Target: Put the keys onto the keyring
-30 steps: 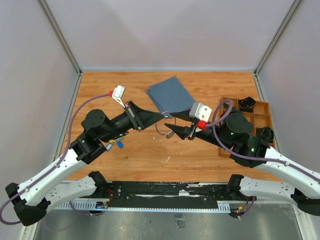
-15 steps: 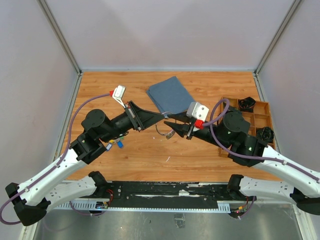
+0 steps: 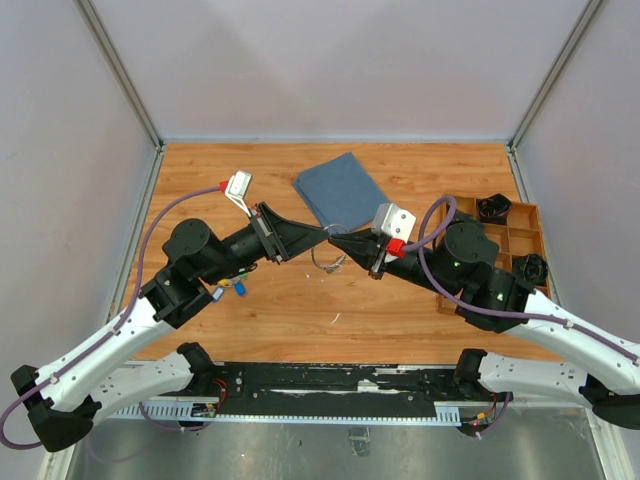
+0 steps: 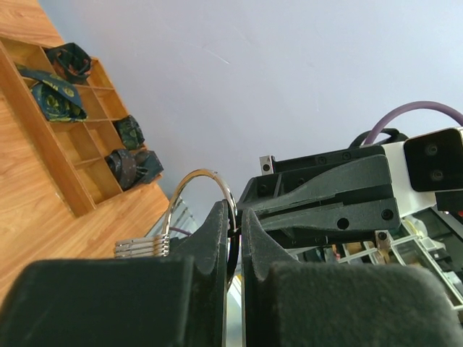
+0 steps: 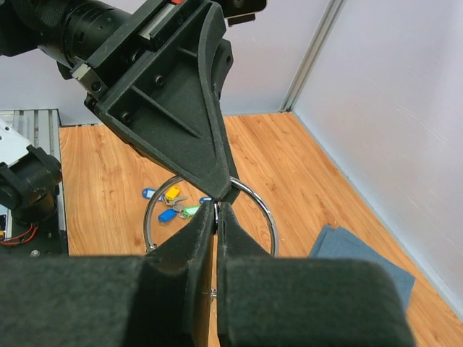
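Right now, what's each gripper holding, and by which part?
The left gripper pinches the keyring by its wire rim. The right gripper is shut right at that rim; a grip cannot be confirmed.

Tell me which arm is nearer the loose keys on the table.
Left. The keys lie beside the left arm, behind the left end effector; the right end effector meets it at the keyring, farther away.

No writing, number or brand can be read anywhere, whether from overhead or in either wrist view. The coloured tags of the keys [image 5: 171, 210] (yellow, blue and green, lying on the worktop [image 5: 108, 166]) are too small to show lettering, and the white camera housings [image 3: 395, 219] on the wrists carry nothing legible.
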